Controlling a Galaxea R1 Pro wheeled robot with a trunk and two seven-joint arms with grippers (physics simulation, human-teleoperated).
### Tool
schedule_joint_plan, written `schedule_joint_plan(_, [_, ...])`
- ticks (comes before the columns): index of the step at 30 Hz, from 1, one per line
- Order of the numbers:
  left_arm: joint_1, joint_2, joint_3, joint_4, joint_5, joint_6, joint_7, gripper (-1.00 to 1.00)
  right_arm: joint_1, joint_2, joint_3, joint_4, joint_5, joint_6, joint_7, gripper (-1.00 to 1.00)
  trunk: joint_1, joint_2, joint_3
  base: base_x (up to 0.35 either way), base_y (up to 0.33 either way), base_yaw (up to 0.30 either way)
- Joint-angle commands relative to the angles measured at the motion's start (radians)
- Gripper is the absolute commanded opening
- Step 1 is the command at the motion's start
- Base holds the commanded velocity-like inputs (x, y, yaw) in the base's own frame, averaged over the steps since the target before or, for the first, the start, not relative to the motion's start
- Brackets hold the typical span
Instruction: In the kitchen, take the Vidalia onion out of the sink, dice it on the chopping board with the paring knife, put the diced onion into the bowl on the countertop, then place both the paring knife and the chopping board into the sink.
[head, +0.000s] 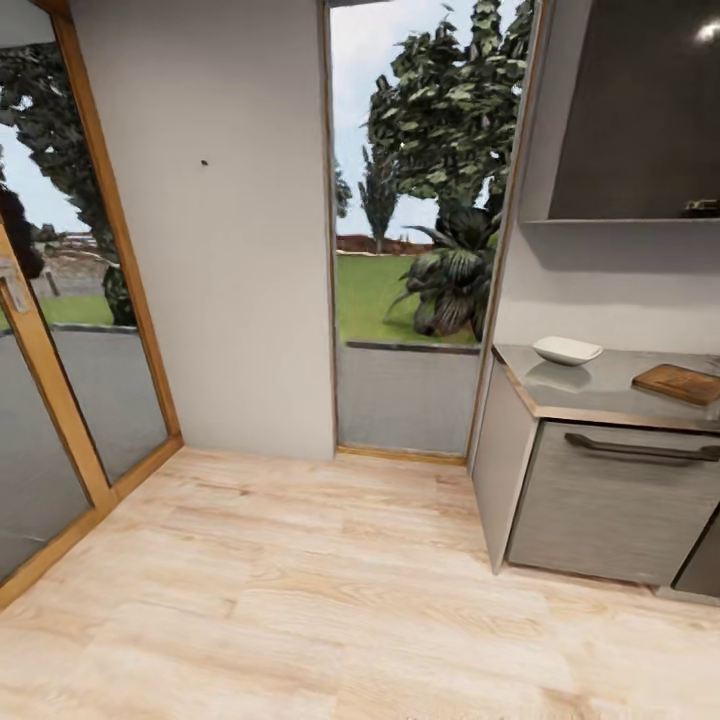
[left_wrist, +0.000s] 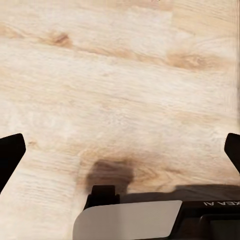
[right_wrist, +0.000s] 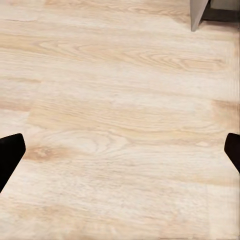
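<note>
The chopping board (head: 682, 383) lies flat on the tabletop (head: 600, 392), long axis running left-right, right of the bowl (head: 567, 350). Both hands, left (left_wrist: 120, 150) and right (right_wrist: 120, 150), gape wide, empty, over the floor (head: 300, 590).

on the countertop (head: 600, 395) you see one bowl (head: 567, 350) and one chopping board (head: 679, 384); below it, one drawer handle (head: 640, 450).

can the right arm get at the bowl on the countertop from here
Probably not yet. The bowl sits on the countertop across the room, while the right gripper hangs open over bare wooden floor. Nothing blocks the way; the base should roll closer first.
</note>
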Motion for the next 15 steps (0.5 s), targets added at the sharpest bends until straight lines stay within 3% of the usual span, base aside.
schedule_joint_plan(1, [0.0, 0.0, 0.0, -0.001, 0.001, -0.002, -0.001, 1.0, 0.0, 0.0, 0.0, -0.001, 0.0, -0.001, -0.002, 1.0, 0.0, 0.0, -0.001, 0.0, 0.0, -0.27])
schedule_joint_plan(15, [0.0, 0.0, 0.0, -0.003, 0.001, -0.002, -0.001, 1.0, 0.0, -0.003, 0.0, -0.001, 0.0, -0.001, -0.002, 1.0, 0.0, 0.0, -0.001, 0.0, 0.0, -0.27])
